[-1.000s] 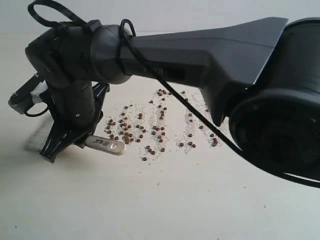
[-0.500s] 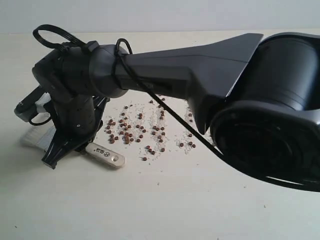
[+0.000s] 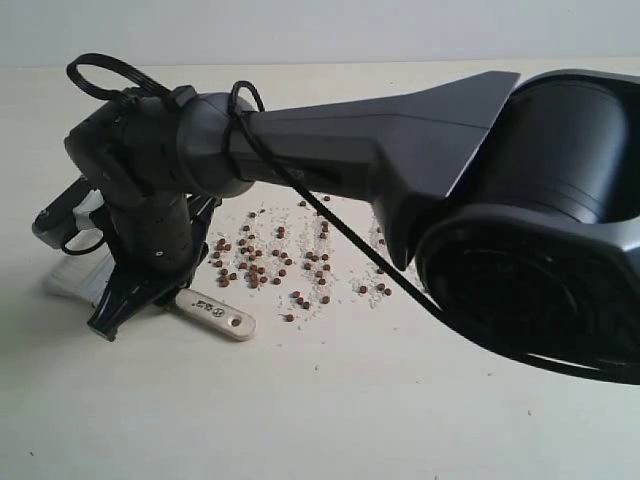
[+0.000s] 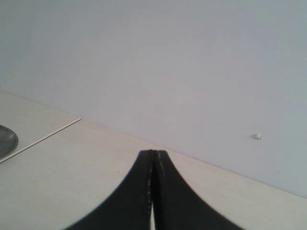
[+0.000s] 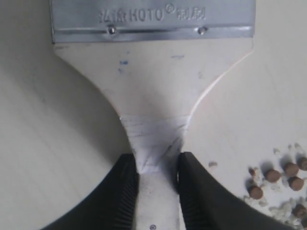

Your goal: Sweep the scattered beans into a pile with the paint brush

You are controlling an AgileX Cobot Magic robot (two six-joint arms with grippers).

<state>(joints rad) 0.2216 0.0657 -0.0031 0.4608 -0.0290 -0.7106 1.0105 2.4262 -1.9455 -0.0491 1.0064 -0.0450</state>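
Gripping the paint brush [image 5: 153,96] beside the scattered beans [image 3: 268,266].
On the pale table [image 3: 400,420], the right arm [image 3: 400,130] reaches across to the left of the exterior view. The right gripper [image 5: 157,165] is partly closed, clamping the brush's narrow neck. The brush's long axis runs from the bristles on the far side of the gripper to the holed handle end, which points at the beans nearby. A sweep would likely need the bristles brought round. The left gripper [image 4: 153,160], jaws pressed together and empty, faces a wall.
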